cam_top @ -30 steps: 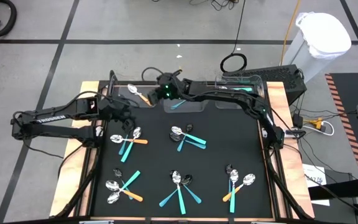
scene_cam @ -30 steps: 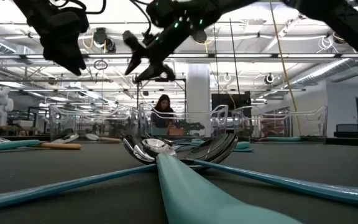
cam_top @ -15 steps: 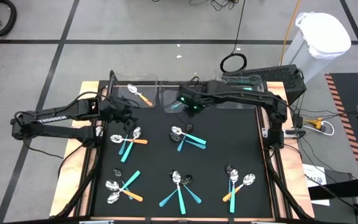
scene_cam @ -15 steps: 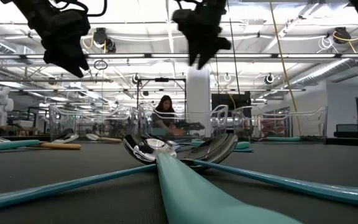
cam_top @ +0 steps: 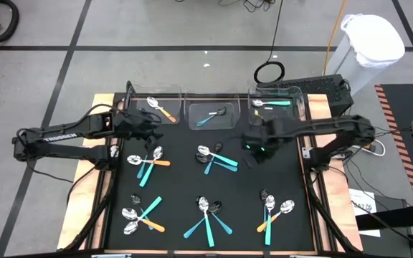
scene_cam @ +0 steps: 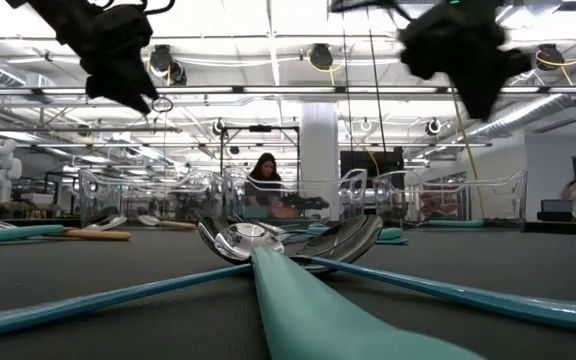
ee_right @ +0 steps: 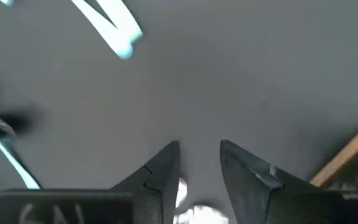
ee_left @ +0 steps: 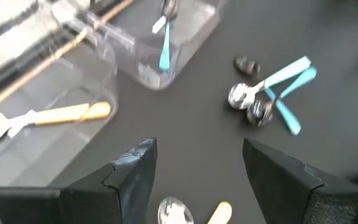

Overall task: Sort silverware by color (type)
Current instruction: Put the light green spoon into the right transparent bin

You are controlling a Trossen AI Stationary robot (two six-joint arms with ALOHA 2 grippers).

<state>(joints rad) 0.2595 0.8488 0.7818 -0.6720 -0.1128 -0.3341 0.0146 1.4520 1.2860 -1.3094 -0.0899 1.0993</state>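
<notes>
Spoons with teal or orange handles lie in several crossed clusters on the black mat (cam_top: 278, 172), such as one cluster (cam_top: 149, 161) under the left arm and another (cam_top: 214, 158) at the middle. An orange-handled spoon (cam_top: 158, 107) lies in the left clear bin. A teal one with a dark bowl (cam_top: 211, 116) lies in the middle bin, and a teal one with a silver bowl (cam_top: 272, 104) in the right bin. My left gripper (cam_top: 148, 131) (ee_left: 194, 165) hangs open above the mat, just near the left bin. My right gripper (cam_top: 254, 148) (ee_right: 199, 155) hovers open and empty right of the middle cluster.
Three clear bins (cam_top: 185, 100) stand in a row along the mat's far edge. More spoon clusters (cam_top: 140, 215) (cam_top: 206, 213) (cam_top: 274, 209) lie along the near side. Bare mat shows between the clusters. In the low view, people stand in the room beyond the table.
My right gripper has swung away from the far bins, moving toward the table's right and near side. It now stands over the mat right of the middle cluster. The teal spoon stays lying in the middle bin.
</notes>
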